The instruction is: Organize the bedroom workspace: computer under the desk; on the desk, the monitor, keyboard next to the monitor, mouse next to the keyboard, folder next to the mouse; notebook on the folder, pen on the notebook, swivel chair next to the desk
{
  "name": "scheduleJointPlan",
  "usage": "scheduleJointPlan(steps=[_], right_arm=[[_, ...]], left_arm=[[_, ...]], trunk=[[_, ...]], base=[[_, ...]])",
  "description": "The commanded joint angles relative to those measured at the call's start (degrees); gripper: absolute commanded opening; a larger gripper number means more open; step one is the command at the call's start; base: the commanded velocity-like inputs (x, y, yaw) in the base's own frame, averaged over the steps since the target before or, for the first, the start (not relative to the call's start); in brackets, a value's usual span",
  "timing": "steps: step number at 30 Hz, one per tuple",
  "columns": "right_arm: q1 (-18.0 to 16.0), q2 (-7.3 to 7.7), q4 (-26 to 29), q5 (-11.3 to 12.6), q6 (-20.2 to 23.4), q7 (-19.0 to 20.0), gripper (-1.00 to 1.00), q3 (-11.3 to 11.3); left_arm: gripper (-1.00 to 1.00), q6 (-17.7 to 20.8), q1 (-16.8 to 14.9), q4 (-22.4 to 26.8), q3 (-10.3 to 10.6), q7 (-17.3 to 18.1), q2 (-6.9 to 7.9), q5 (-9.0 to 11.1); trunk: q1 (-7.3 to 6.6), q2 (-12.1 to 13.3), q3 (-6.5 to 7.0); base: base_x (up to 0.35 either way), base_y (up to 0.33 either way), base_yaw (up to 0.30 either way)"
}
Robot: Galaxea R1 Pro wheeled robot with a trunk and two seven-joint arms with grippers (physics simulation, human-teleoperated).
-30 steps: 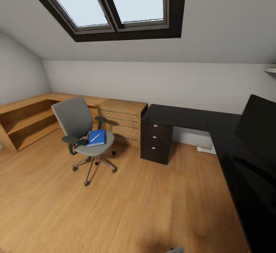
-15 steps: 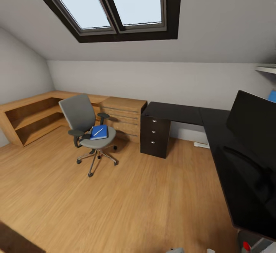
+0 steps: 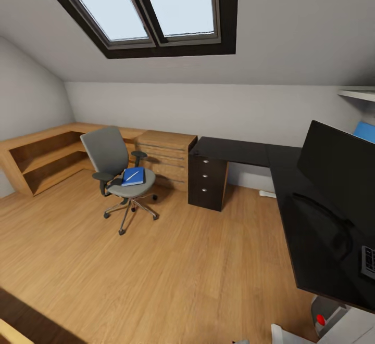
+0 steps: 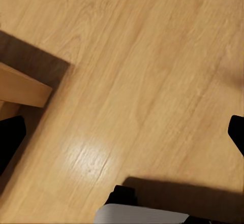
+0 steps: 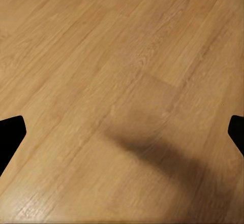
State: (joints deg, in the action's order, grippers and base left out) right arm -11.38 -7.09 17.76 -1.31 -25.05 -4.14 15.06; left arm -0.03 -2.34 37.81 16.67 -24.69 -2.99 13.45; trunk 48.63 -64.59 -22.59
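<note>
The grey swivel chair [image 3: 115, 169] stands on the floor at the left, apart from the desk. On its seat lies the blue folder [image 3: 134, 177] with the white pen [image 3: 131, 176] on top. The black L-shaped desk [image 3: 237, 151] runs along the back wall and down the right side. The monitor [image 3: 338, 169] stands on its right wing, and a corner of the keyboard [image 3: 368, 262] shows at the frame edge. Below the desk's near end sits a white box with a red light [image 3: 333, 323]. My left gripper [image 4: 122, 137] and right gripper [image 5: 122, 130] hang open over bare floor.
A light wooden counter with shelves [image 3: 41, 154] and wooden drawers [image 3: 165, 156] fills the back left corner. The desk's dark three-drawer unit [image 3: 206, 182] stands beside them. A wooden edge [image 4: 23, 89] lies near my left gripper. Open wood floor [image 3: 182, 260] lies ahead.
The whole head view has shifted: chair and desk look smaller and farther, more of the monitor shows, and the keyboard corner and white box have come into view. Nothing itself moved.
</note>
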Motion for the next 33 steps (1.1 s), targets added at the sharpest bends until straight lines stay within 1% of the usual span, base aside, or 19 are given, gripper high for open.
scheduleJointPlan(steps=[1, 7, 8, 17, 25, 33], right_arm=[[0.0, 0.03, -0.1, -0.1, -0.2, -0.4, 1.0, 0.3], [0.0, -0.01, -0.2, -0.1, -1.9, -0.4, 1.0, 0.4], [0.0, 0.04, -0.3, -0.1, -3.4, -0.4, 1.0, 0.4], [0.0, 0.05, -0.4, -0.1, -3.8, -0.4, 1.0, 0.3], [0.0, 0.06, -0.5, -0.1, -3.8, -0.4, 1.0, 0.3], [0.0, 0.06, -1.2, 0.0, -3.8, -0.4, 1.0, 0.3]], left_arm=[[1.0, -0.4, 0.0, 0.1, 0.3, -0.4, 0.04, 0.5], [1.0, -2.2, 0.0, 0.1, 0.3, -0.4, 0.01, 0.5], [1.0, -2.6, 0.0, 0.0, 0.3, -0.4, 0.0, 0.5], [1.0, -2.7, 0.0, 0.0, 0.2, -0.4, 0.08, 0.6], [1.0, -2.7, 0.0, 0.0, 0.2, -0.4, 0.09, 0.6], [1.0, -2.7, 0.0, -0.8, 0.2, -0.4, 0.25, 0.6]], trunk=[[0.0, 0.0, -0.06], [0.0, 0.0, -0.06], [0.0, 0.0, -0.04], [0.0, 0.0, 0.34], [0.0, 0.0, 0.67], [0.0, 0.0, 0.95]], base=[[-0.012, -0.008, 0.0], [-0.005, -0.004, 0.0], [0.0, 0.0, -0.074], [-0.032, -0.033, -0.187], [-0.171, -0.223, -0.234], [-0.047, -0.322, -0.257]])
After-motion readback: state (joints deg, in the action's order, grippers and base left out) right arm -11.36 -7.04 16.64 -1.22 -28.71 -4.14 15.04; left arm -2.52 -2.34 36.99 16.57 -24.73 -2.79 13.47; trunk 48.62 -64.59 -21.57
